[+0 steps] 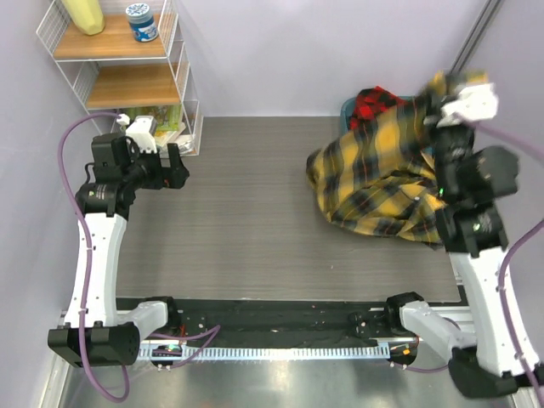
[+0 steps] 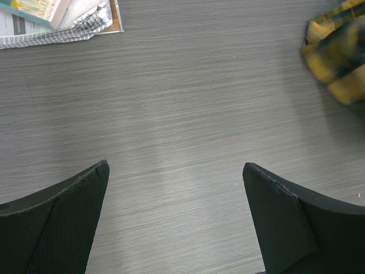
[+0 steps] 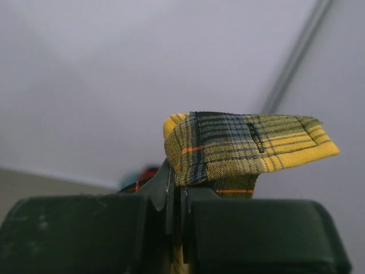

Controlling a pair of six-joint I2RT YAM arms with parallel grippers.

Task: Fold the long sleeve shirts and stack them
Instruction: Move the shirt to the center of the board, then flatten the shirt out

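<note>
A yellow-and-black plaid shirt [image 1: 374, 174] is bunched at the table's right side, one part lifted. My right gripper [image 1: 435, 110] is shut on the raised edge of that shirt [image 3: 239, 145], which flops over its fingertips [image 3: 178, 188]. Behind it a red-and-black plaid shirt [image 1: 374, 104] lies in a teal basin [image 1: 347, 109]. My left gripper [image 1: 170, 166] hangs open over bare table at the far left, nothing between its fingers [image 2: 68, 217]. A corner of the yellow shirt [image 2: 339, 54] shows at the left wrist view's upper right.
A wire shelf unit [image 1: 127, 68] with wooden boards stands at the back left, holding a jar [image 1: 141, 21] on its top board and packets [image 2: 57, 20] on its lowest level. The grey table [image 1: 246, 212] stretches between the arms. A black rail [image 1: 272, 319] runs along the near edge.
</note>
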